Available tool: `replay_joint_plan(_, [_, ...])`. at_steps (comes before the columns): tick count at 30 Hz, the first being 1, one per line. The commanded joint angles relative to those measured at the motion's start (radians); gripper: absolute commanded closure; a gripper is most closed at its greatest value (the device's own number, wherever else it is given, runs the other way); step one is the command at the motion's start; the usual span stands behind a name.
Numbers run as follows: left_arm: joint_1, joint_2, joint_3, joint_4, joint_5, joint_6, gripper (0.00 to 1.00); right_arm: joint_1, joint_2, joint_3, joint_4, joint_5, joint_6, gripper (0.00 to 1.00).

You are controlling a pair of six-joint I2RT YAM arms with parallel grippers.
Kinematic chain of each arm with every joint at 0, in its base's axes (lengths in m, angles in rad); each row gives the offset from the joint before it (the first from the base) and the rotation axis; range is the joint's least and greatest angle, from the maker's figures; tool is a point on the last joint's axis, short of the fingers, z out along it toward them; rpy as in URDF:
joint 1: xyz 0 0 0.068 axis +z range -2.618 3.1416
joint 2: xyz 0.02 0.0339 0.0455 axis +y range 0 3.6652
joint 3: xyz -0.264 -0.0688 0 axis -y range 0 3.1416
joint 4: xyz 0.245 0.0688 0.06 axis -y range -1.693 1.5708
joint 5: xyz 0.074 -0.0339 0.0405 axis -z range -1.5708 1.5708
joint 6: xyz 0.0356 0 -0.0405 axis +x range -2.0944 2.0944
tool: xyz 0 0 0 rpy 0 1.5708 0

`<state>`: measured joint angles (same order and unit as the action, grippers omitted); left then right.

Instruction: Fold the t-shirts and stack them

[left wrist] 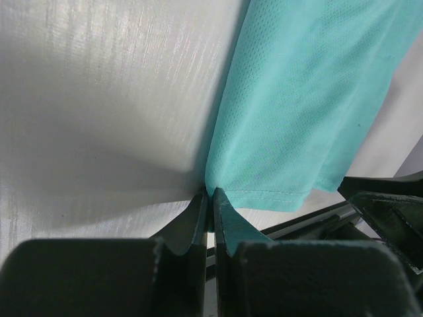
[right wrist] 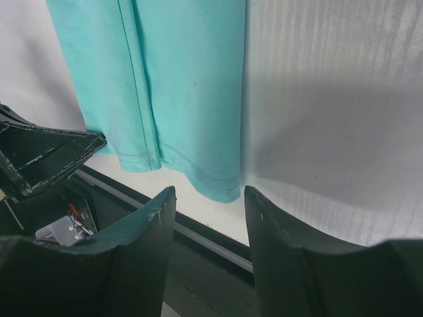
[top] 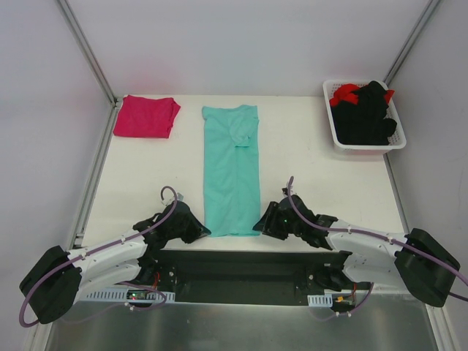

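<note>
Centrally, teal t-shirt: lay as a long narrow strip on worktop.
Left end effector: clamped on near-left hem corner.
Right end effector: spread apart beside near-right hem corner.
Pink t-shirt: lay folded, far-left corner.
Basket: held black and red garments, far right.
</note>
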<state>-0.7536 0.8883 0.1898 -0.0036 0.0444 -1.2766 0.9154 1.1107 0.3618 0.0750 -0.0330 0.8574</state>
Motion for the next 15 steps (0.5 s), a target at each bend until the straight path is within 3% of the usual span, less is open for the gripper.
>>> replay_joint_plan(1, [-0.009, 0.009, -0.003, -0.044, -0.015, 0.002, 0.99, 0.007, 0.012, 0.009, 0.025, 0.027, 0.009, 0.51])
replay_joint_plan(15, [-0.009, 0.014, -0.003, -0.039, -0.015, 0.003, 0.99, 0.010, 0.101, 0.058, 0.068, 0.027, -0.029, 0.52])
